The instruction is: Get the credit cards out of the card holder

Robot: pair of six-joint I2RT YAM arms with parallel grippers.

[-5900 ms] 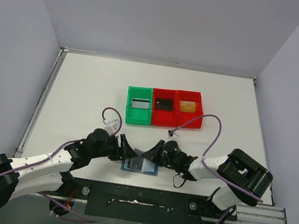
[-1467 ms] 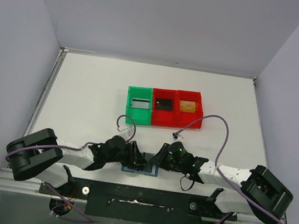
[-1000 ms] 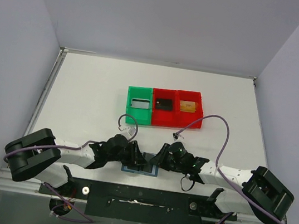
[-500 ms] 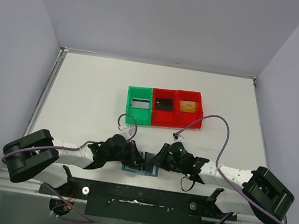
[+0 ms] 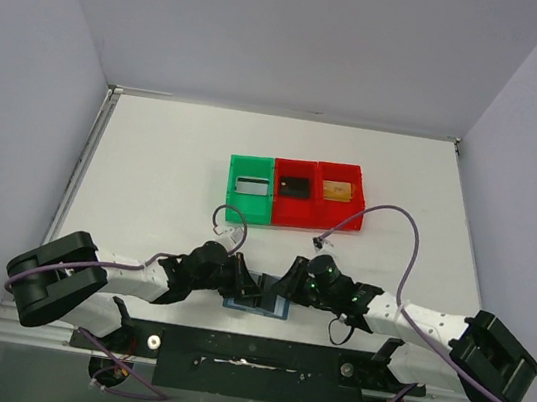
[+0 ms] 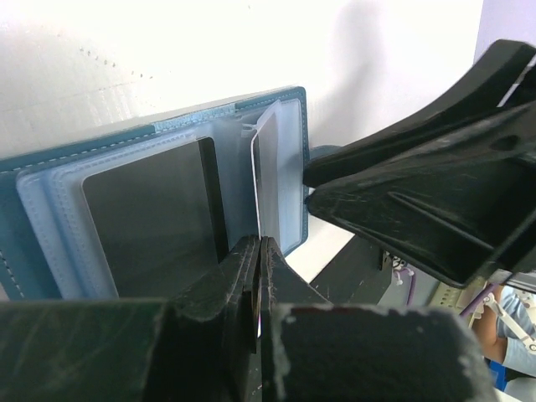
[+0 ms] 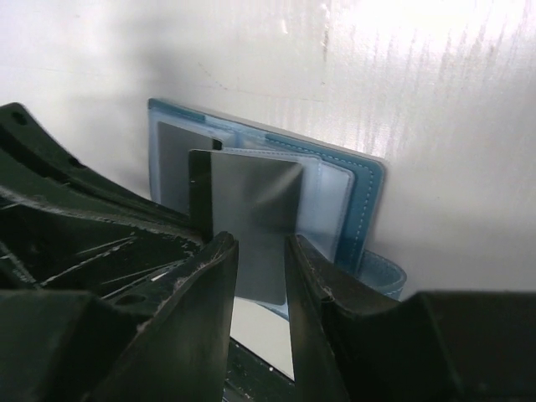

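Observation:
The light-blue card holder (image 5: 253,303) lies open at the table's near edge, between both grippers. In the left wrist view its clear pockets (image 6: 289,167) hold a dark grey credit card (image 6: 151,218). A second credit card (image 7: 251,209), dark grey with a sheen, stands upright out of the middle pocket and shows edge-on (image 6: 257,167) in the left wrist view. My left gripper (image 6: 258,244) is shut on that card's lower edge. My right gripper (image 7: 260,243) is open, one finger on each side of the upright card's near end, close over the card holder's blue rim (image 7: 370,193).
A green bin (image 5: 250,190) and two red bins (image 5: 295,193) (image 5: 340,194) stand in a row mid-table, each with a flat item inside. The black mounting rail (image 5: 246,354) runs just below the card holder. The right gripper's fingers (image 6: 419,184) crowd the left wrist view.
My left gripper has closed onto the upright card. My right gripper's jaws have spread a little, and the right arm's elbow has swung out to the right.

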